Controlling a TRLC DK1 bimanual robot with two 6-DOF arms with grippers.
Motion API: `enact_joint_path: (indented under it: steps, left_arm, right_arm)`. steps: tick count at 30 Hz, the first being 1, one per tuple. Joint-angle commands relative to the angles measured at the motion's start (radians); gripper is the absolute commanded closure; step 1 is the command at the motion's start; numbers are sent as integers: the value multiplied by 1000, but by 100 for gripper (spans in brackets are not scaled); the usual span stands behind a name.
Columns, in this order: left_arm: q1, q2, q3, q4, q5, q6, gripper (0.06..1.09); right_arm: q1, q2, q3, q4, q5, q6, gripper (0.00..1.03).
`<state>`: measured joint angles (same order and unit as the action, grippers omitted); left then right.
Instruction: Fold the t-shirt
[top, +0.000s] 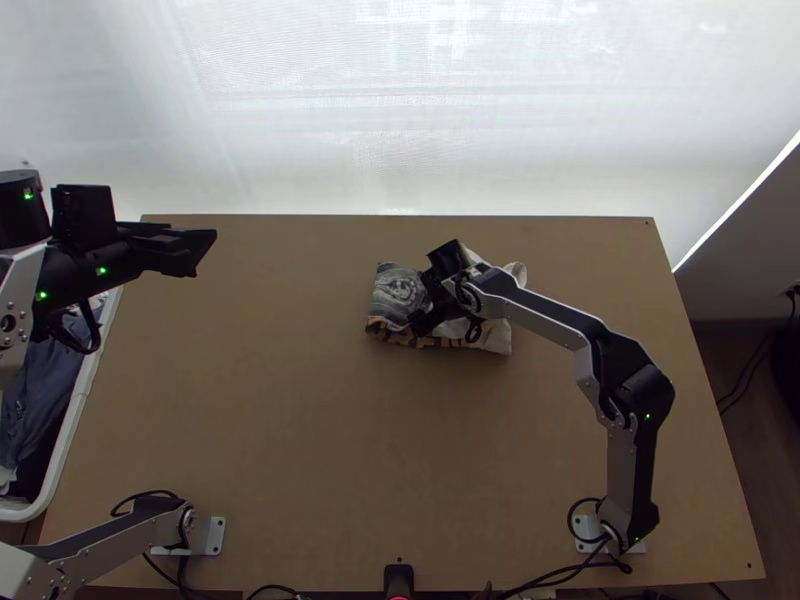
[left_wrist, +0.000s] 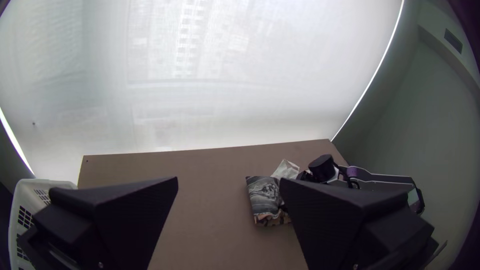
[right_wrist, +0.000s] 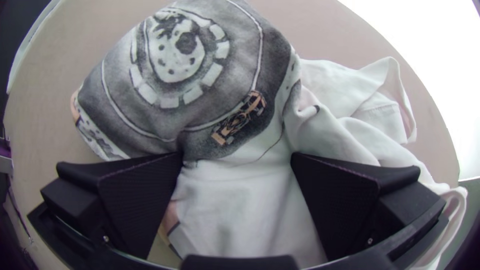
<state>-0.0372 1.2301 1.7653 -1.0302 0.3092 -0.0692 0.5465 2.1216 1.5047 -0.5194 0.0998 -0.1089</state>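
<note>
Top view: I have my right gripper (top: 430, 290) down at the shirt (top: 395, 292), which lies in a compact, partly folded bundle just above and right of the frame's center on the table (top: 290, 420). Its grey print faces left, its white cloth right, and a patterned orange-and-black strip runs along the lower edge. My left gripper (top: 208, 245) hangs at the upper left, near the basket (top: 84, 395).

Left wrist view: my left gripper's fingers stand wide apart with nothing between them; the shirt is right of center, partly behind one finger.

Right wrist view: my right gripper's fingers are well apart too, with white cloth between them. The grey print fills the upper left, and loose, rumpled white cloth spreads to the right.
</note>
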Motion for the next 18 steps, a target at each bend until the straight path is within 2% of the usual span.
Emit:
enact_joint_path:
  steps: [1,9,18]
  left_arm:
    - [25,2,0,1,1,9,10]
    - [31,14,-1,13,2,9,10]
    - [33,20,2,32,2,9,10]
  right_arm:
    - [-109,-11,-23,2,54,5,4]
    - [-278,-69,-109,36,54,-2,4]
    - [-536,-100,-155,62,52,6,5]
